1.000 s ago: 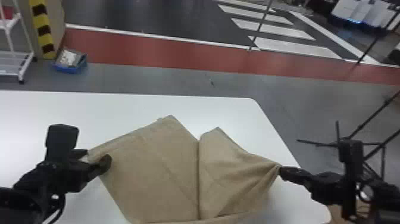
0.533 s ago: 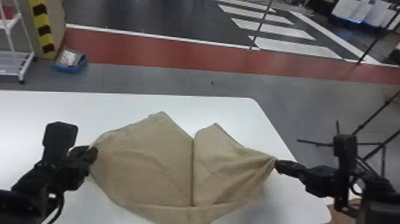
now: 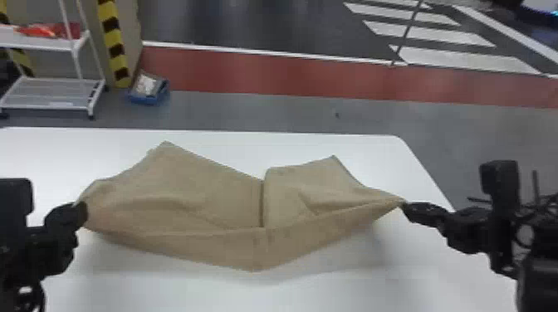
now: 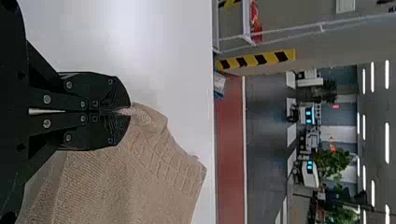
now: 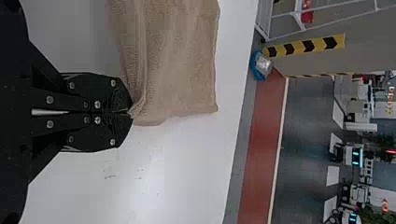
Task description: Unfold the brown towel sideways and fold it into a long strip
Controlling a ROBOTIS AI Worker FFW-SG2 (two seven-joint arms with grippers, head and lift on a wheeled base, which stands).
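Currently, one brown towel (image 3: 199,199) lies across one white bench (image 3: 299,294), with two end effectors attached to it, one per side. The left end effector (image 3: 81,212) is closed, its two flat fingers pinching the towel's left end. The right end effector (image 3: 407,204) is likewise closed, its two fingers pinching the gathered right end. Between these two grip points, the near edge forms one shallow V toward the robot, and a shadow falls on the bench beside it. Two corners point toward the far side of the bench; one dark crease runs between them to the near band of cloth. Beyond the bench on the left stand one white cart (image 3: 74,45) with two visible shelves, and one blue bin (image 3: 147,99) on the floor, beside a pillar bearing black-and-yellow hazard striping (image 3: 113,41).
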